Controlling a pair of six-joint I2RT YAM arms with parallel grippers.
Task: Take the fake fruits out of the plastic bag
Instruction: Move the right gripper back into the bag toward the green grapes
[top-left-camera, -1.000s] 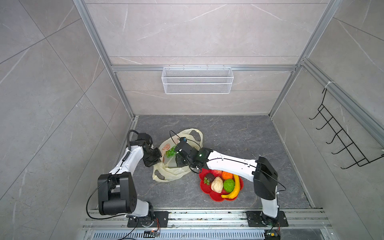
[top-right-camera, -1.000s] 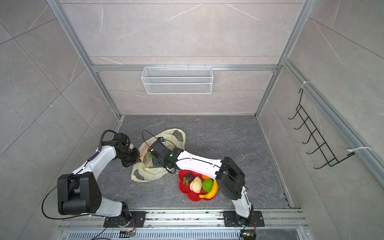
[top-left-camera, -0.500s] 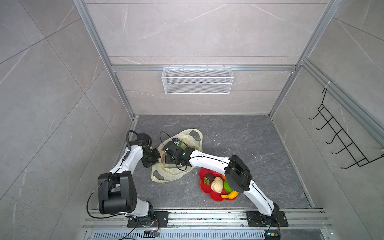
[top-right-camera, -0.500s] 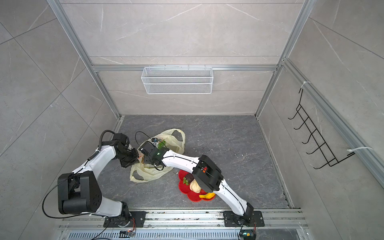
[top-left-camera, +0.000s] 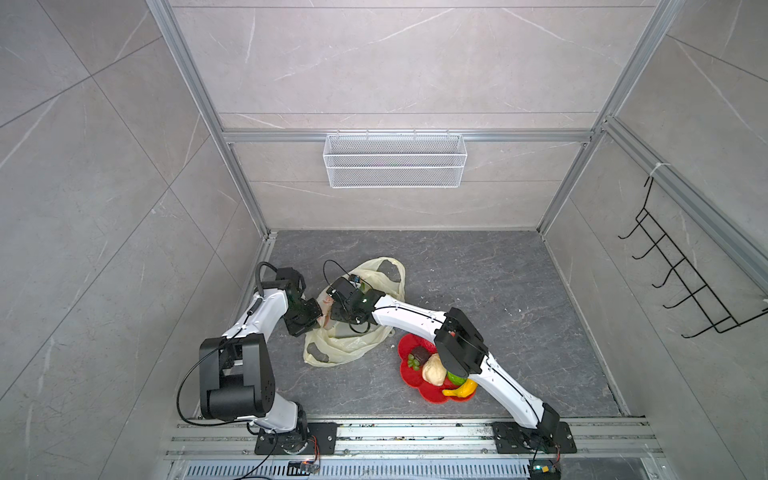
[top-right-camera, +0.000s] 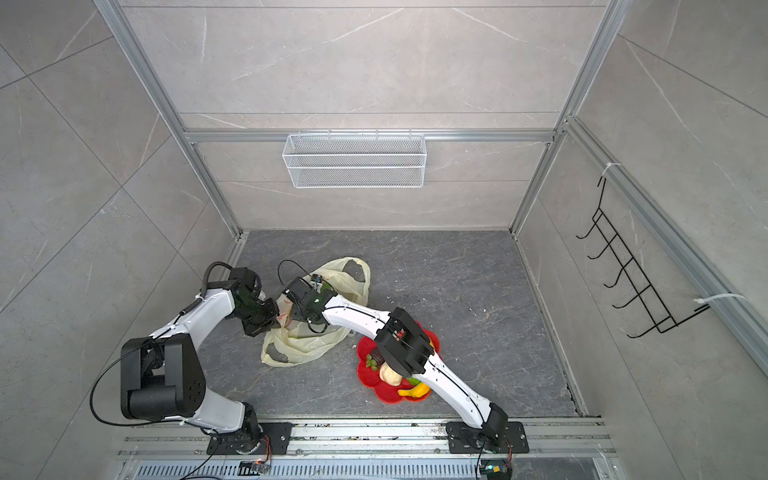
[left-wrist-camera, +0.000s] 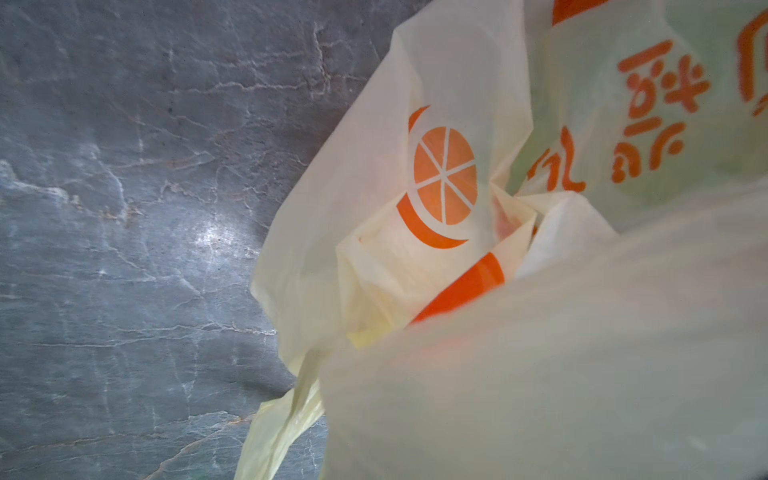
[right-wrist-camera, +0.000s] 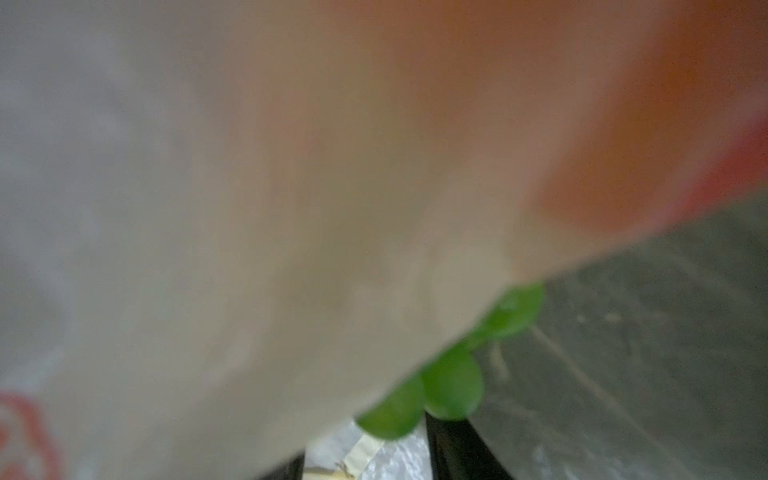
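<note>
Left of centre, left gripper (top-left-camera: 320, 321) clamps the limp plastic bag (top-left-camera: 349, 347); right gripper (top-left-camera: 337, 311) state unreadable; pinch the slippery grape bunch (right-wrist-camera: 451, 386) mid-cluster.

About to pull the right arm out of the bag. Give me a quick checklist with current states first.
1. Left gripper shut on bag edge: ok.
2. Right gripper inside bag mouth: ok.
3. Right gripper closed on grapes: cannot tell; they lie right by it.
4. Right wrist view clear: not ok, bag film blurs most of it.
5. Free space on plate: ok, near-left rim is bare.
</note>
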